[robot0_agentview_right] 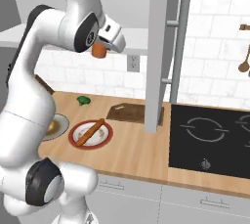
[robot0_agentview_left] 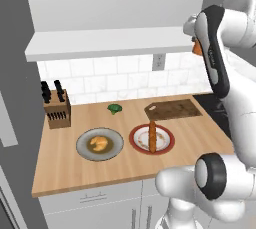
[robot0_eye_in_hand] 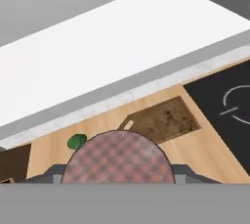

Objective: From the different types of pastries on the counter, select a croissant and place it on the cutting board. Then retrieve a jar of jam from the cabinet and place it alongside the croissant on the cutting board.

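My gripper (robot0_agentview_right: 101, 48) hangs high beside the cabinet's white slab shelf (robot0_agentview_left: 105, 43), shut on the jar of jam (robot0_agentview_right: 99, 51). The jar's orange body peeks out under the hand (robot0_agentview_left: 198, 48). In the hand view its checked lid (robot0_eye_in_hand: 119, 158) sits between the fingers, looking down on the counter. The croissant (robot0_agentview_left: 100, 143) lies on a grey plate (robot0_agentview_left: 82, 145) at the counter's left. The stick pastry (robot0_agentview_left: 152, 135) lies on a red-rimmed plate (robot0_agentview_left: 167, 143). The dark cutting board (robot0_agentview_left: 173, 109) lies bare at the back right of the counter (robot0_agentview_left: 125, 170), far below the jar.
A knife block (robot0_agentview_left: 56, 107) stands at the back left and a broccoli floret (robot0_agentview_left: 115, 108) lies behind the plates. A black cooktop (robot0_agentview_right: 210, 140) is right of the board. A grey upright panel with a bar handle (robot0_agentview_right: 161, 47) hangs over the board's right end.
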You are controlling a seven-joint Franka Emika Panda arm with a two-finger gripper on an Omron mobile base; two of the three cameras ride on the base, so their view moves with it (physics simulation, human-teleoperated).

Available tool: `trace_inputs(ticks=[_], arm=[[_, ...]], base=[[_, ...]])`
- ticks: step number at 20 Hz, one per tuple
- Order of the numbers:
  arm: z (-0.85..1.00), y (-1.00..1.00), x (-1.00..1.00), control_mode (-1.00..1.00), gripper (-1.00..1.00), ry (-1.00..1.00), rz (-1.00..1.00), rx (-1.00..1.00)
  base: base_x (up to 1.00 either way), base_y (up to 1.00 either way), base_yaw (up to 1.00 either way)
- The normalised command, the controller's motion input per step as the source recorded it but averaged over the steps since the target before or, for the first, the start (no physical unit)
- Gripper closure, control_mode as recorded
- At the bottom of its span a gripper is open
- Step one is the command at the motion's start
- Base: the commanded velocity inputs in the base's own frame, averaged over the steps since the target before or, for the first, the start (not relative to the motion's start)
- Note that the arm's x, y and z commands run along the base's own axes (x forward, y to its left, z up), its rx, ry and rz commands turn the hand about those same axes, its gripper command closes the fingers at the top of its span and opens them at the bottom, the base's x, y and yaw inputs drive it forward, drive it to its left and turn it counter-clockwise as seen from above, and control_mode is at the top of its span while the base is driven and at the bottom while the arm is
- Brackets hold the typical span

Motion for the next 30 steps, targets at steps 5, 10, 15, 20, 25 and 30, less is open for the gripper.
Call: trace_inputs(ticks=[5,10,15,20,25,30], arm=[[-0.16,0.03,-1.00,-1.00,1.00,-0.04,-0.03,0.00],[-0.25,0.07,-0.95,-1.00,1.00,-0.01,0.00,0.00],[-0.33,0.20,-0.65,-1.00,1.00,0.00,0.03,-0.02],[-0.56,-0.43,0.28,-1.00,1.00,0.03,0.07,-0.09],[-0.12,-0.68,0.98,-1.00,1.00,0.09,0.07,0.01],[-0.53,0.60,-0.06,-1.00,1.00,0.03,0.02,-0.07]], base=[[0.00,0.00,0.00],[0.00,0.00,0.00],[0.00,0.00,0.00],[0.00,0.00,0.00],[0.00,0.00,0.00],[0.00,0.00,0.00]])
